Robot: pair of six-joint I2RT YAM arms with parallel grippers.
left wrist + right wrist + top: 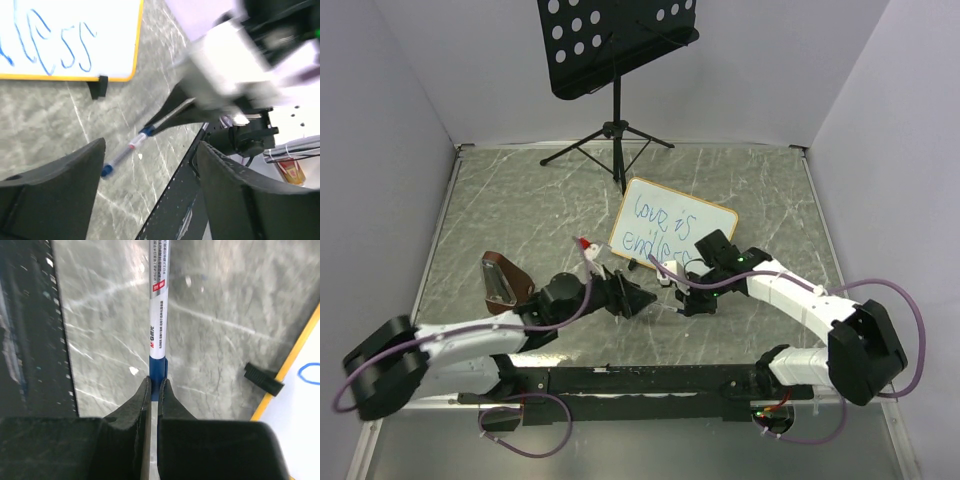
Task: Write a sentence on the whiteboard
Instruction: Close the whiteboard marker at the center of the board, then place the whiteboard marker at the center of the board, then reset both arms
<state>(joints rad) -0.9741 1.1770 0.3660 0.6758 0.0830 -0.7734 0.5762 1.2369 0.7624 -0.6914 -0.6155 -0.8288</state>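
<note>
The whiteboard [698,218] stands tilted at the table's middle, with a light-wood frame and black feet. The sentence [658,228] reads "love is endless" in blue, in two lines. The left wrist view shows the whiteboard's lower corner [115,30] with the letters "ess" [55,47]. My right gripper [676,283] is just in front of the board, shut on a blue-and-white marker [158,315] that lies low over the table. The marker also shows in the left wrist view [127,149]. My left gripper [642,300] is open and empty, to the left of the marker.
A black perforated music stand [615,40] on a tripod stands at the back. A brown pouch [502,282] lies at the left, and a small red-and-white part of my left wrist shows near the board's left edge. A black rail [650,380] runs along the near edge. Walls enclose three sides.
</note>
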